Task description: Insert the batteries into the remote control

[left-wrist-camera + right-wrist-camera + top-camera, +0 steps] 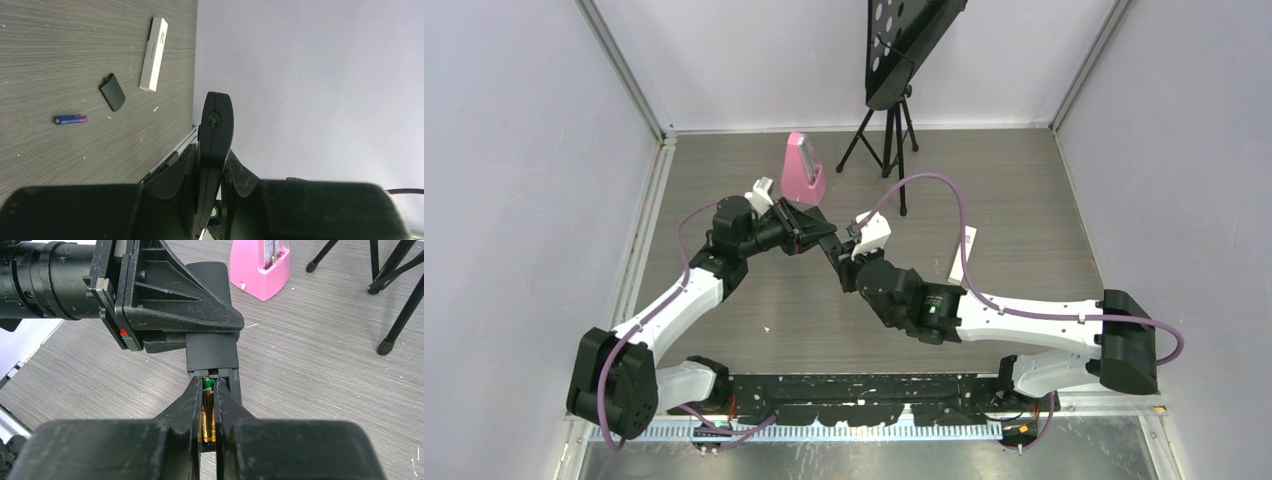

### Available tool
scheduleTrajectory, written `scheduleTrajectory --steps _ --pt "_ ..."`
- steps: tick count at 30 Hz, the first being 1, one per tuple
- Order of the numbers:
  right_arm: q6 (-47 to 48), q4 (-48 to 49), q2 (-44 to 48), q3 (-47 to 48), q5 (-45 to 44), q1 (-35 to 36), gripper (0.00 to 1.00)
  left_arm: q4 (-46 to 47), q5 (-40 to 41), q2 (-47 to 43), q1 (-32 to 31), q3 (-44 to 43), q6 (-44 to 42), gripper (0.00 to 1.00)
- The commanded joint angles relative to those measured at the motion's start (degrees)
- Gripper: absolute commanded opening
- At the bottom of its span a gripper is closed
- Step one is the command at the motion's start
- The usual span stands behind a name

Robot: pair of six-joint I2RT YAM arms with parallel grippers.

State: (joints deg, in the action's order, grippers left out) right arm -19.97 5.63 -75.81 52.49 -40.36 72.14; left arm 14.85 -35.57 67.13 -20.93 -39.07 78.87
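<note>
- Two black fingers (190, 405) of the right gripper (208, 389), seen from the right wrist, are pressed close together on a slim gold-and-green cylindrical battery (207, 417).
- That battery sits at the open compartment in the near end of the slim flat black remote control (211, 347); whether it is fully seated cannot be told.
- Further along the bar, the left gripper (210, 327) clamps the remote, holding it above the grey wood-grain table (310, 365).
- Only this view shows the gold battery. Behind it stand a pink pyramid-shaped metronome (260, 265) and thin black tripod legs (395, 325).
- From the left wrist, the remote appears edge-on, squeezed tight between the left fingers and clear of the tabletop.
- This camera picks out three loose pieces lying on the table. They are a blue-and-purple battery (70, 119), a small black back cover (112, 92) and a white bar-shaped remote (153, 54).
- The cover lies between the other two, touching neither.
- From above, both arms converge mid-table just in front of the metronome, their grippers meeting end to end on the dark bar.
- The white remote shows to their right, and a black perforated music stand (909, 45) rises at the far wall.
- Neither battery can be made out from this height.
</note>
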Motion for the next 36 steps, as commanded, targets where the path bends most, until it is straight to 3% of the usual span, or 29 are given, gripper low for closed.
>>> scheduleTrajectory --steps 1,8,17,27,31,34,36 --pt "0.02 -15.74 -5.51 -4.61 9.50 2.57 0.12 20.23 -2.66 -2.36 -0.08 -4.86 12.50 0.00" --pt "-5.15 -14.02 -1.83 -3.42 16.96 1.47 0.16 23.18 -7.55 -2.13 -0.08 -4.31 10.18 0.00" --pt "-11.11 -18.36 -1.97 0.59 22.05 -1.06 0.26 18.47 -8.82 -4.27 -0.11 -4.30 5.23 0.00" --pt "-15.41 -23.09 -0.49 3.92 16.83 -3.36 0.35 17.05 -10.15 -5.08 -0.15 -2.36 3.24 0.00" --pt "-16.23 -23.08 0.84 4.11 14.86 -3.58 0.44 16.63 -10.33 -5.12 -0.14 -2.00 2.73 0.00" --pt "-16.42 -23.46 1.08 4.05 12.78 -3.94 0.45 15.68 -10.24 -5.24 -0.10 -1.74 2.62 0.00" --pt "-16.34 -24.04 0.78 4.02 12.08 -4.23 0.39 13.94 -9.97 -5.33 -0.08 -1.87 2.60 0.00"
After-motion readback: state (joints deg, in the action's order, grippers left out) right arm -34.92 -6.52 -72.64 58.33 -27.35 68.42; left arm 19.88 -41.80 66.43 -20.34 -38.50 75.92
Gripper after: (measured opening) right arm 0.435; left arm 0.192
